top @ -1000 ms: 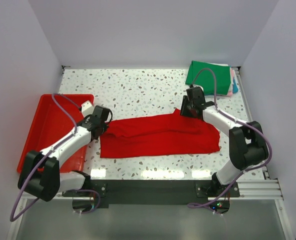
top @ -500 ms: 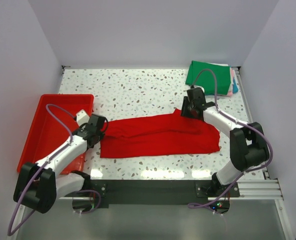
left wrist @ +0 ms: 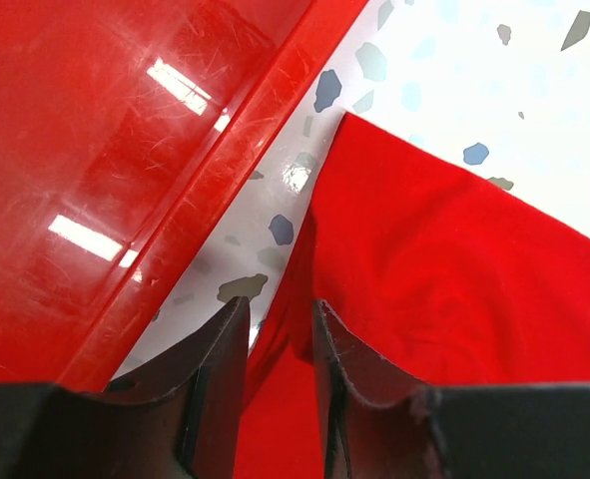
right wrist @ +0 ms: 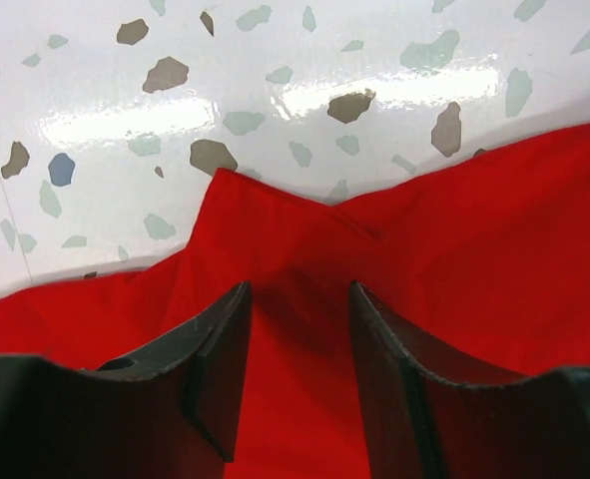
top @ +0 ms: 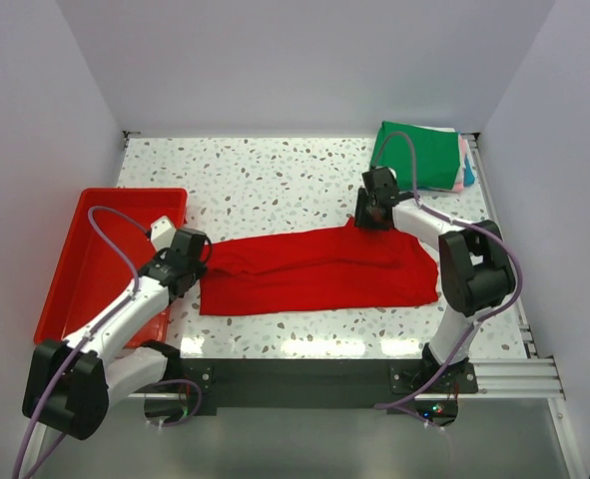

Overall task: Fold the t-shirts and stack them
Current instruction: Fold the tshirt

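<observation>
Cloth of red t-shirt [top: 319,271] reads limp, light. We would pinch its corners; left claw [left wrist: 278,311] narrow, right claw [right wrist: 300,296] part-open astride it.

Speckled table [top: 275,180] bearing red tray [top: 70,269] at left, red t-shirt [top: 314,269] spread mid-table, green-topped folded stack [top: 419,155] far right.

I saw the red t-shirt [top: 319,269] as soft matt cloth, the tray [left wrist: 105,140] as glossy, finely scratched red plastic, and the desk [top: 265,180] as smooth, shiny, speckled like stone.
</observation>
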Robot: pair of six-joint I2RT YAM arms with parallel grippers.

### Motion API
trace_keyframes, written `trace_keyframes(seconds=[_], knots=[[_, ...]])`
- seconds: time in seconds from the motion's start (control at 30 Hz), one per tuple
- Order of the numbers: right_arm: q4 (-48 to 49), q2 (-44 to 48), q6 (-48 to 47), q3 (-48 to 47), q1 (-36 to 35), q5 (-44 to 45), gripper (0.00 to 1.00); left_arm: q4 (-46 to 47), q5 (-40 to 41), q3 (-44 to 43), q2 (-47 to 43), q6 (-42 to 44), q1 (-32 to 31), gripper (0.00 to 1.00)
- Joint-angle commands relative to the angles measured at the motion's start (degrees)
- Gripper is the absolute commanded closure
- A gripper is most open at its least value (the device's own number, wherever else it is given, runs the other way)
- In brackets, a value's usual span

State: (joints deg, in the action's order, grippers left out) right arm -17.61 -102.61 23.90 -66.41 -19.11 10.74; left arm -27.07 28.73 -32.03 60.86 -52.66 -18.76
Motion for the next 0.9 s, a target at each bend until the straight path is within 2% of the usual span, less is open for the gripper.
trace_keyframes(seconds=[0.0, 0.13, 0.27, 0.3, 0.4, 0.6, 0.73, 0.87], knots=[[1.26, 0.22, -0.26, -0.74, -0.22, -0.63, 0.54, 0.44, 0.45, -2.42, -1.80, 1.51, 0.66, 0.64], [1.52, 0.30, -0.08, -0.47, -0.31, -1.34, 0.62, -0.61, 0.98, -2.95, -3.46, 1.69, 0.66, 0.64], [1.70, 0.92, 0.44, 0.14, -0.31, -2.13, 0.81, -1.49, 0.89, -3.74, -3.91, 1.95, 0.75, 0.64], [1.78, 1.27, 0.45, 0.58, -0.31, -2.39, 0.89, -1.76, 0.89, -3.83, -4.08, 2.21, 0.83, 0.64], [2.05, 2.84, 0.62, 1.72, -0.22, -2.48, 0.97, -2.29, 1.24, -4.27, -5.05, 2.56, 0.83, 0.64], [1.52, 5.92, 0.80, 2.95, -0.40, -2.04, 1.00, -1.24, 0.01, -4.27, -5.40, 3.09, 1.01, 0.64], [1.35, 11.80, 1.59, 6.20, -0.31, -2.30, 1.00, 0.61, -1.22, -4.44, -3.74, 3.53, 1.01, 0.64], [0.91, 21.89, 2.82, 10.94, -0.48, -4.32, 1.00, 3.86, -3.24, -5.14, -0.57, 3.45, 1.10, 0.64]])
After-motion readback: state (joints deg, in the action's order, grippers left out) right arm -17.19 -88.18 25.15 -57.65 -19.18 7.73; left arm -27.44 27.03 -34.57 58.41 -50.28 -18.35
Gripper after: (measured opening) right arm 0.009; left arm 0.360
